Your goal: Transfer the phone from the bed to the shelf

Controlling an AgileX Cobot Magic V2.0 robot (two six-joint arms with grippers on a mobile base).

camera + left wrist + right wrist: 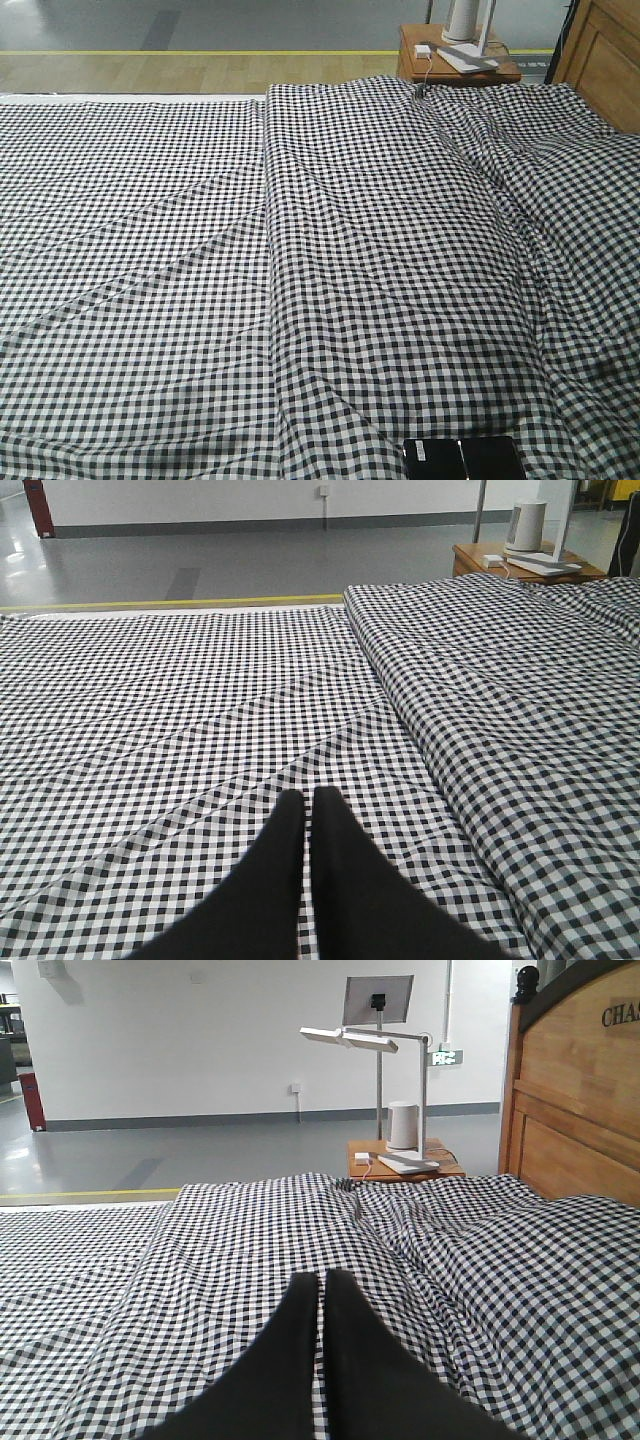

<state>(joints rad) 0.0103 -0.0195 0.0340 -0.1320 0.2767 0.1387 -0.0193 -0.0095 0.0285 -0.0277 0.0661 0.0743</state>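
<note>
Gingham cloth in small black and white checks covered the whole bed [180,250]. It was wrinkled, and a long raised fold [272,250] ran from the far edge toward the near one. The phone [463,460] lay flat on that cloth at the very near edge of the front view, right of the fold. It was glossy and black, with its long side across the picture and its lower part cut off by the frame. A small white sticker [422,452] sat near its left end, and a faint seam crossed its middle.

Neither arm was near the phone as far as I could see. From its own wrist camera, the left gripper [308,795] hung low over the flatter left part of the bed. Its two dark fingers were pressed together with only a thin slit between them and nothing held. The right gripper [322,1278] looked the same over the rumpled right part, its fingers closed on nothing.

Beyond the far corner stood a reddish-brown bedside table [410,68]. On it were a white lamp [385,1040] with a flat jointed head and a white cylinder [403,1125]. A tall wooden headboard [575,1110] rose along the right side. Behind the bed stretched a grey floor [200,560] marked by a yellow line [200,52].
</note>
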